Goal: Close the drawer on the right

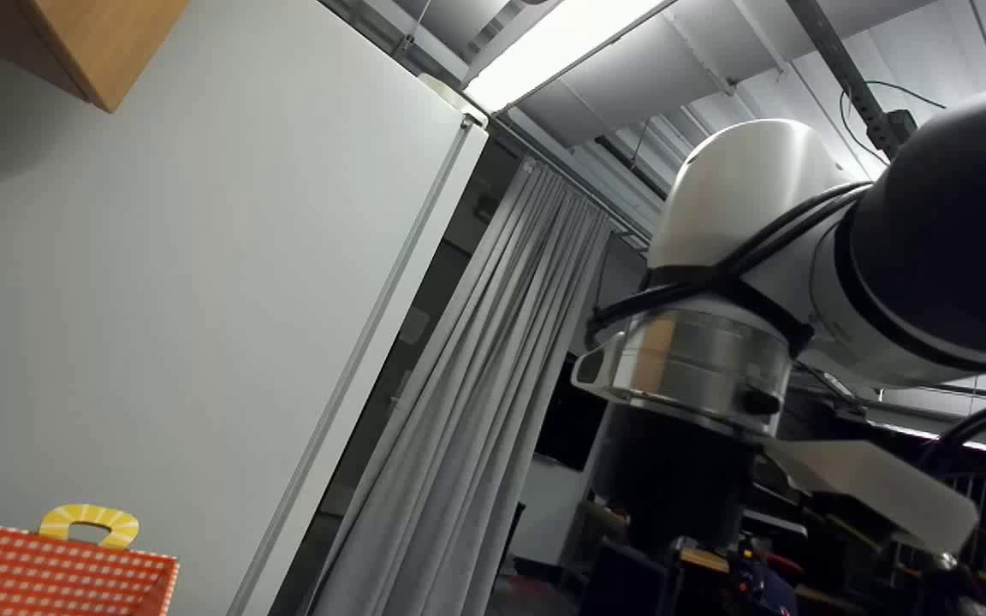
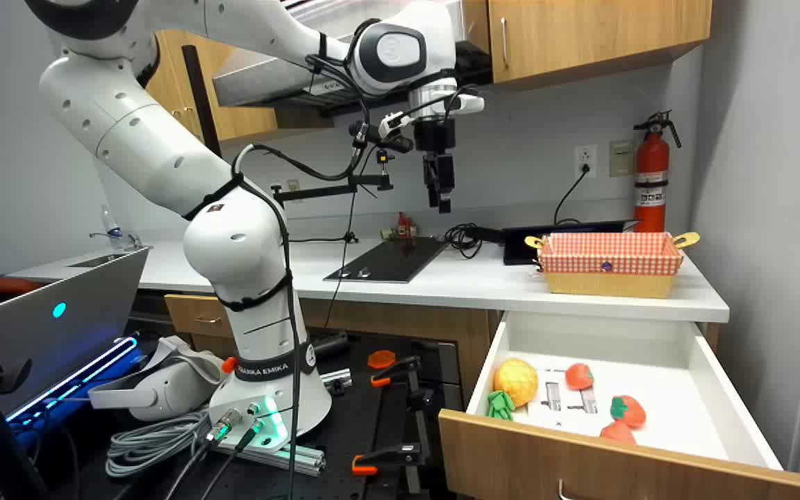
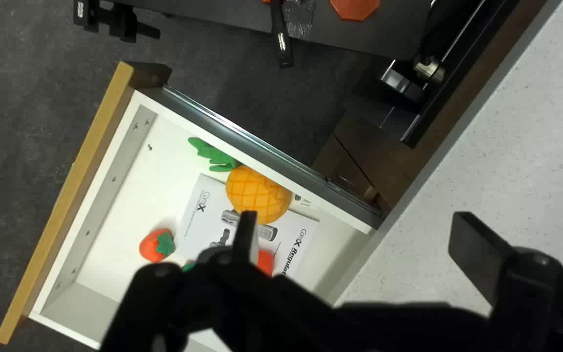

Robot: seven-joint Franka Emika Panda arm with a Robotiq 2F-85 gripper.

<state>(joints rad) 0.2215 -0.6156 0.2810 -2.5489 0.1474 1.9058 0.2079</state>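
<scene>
The right-hand drawer stands pulled out below the counter; its wooden front (image 2: 622, 462) shows in an exterior view, and in the wrist view the same front (image 3: 69, 200) lies at the left. A metal handle (image 2: 562, 492) is partly cut off at the picture's bottom edge. Inside lie a pineapple toy (image 2: 515, 380), several red strawberry-like toys (image 2: 628, 411) and a printed white sheet (image 3: 281, 247). My gripper (image 2: 440, 184) points down, high above the counter and apart from the drawer. In the wrist view its fingers (image 3: 357, 239) are wide apart with nothing between them.
A basket with red checked lining (image 2: 608, 264) stands on the white counter (image 2: 497, 285), above the drawer. A fire extinguisher (image 2: 651, 180), dark laptop-like object (image 2: 553, 239) and black cooktop (image 2: 393, 260) are behind. Clamps (image 2: 400, 455) lie left of the drawer; a wall (image 2: 768, 208) stands right.
</scene>
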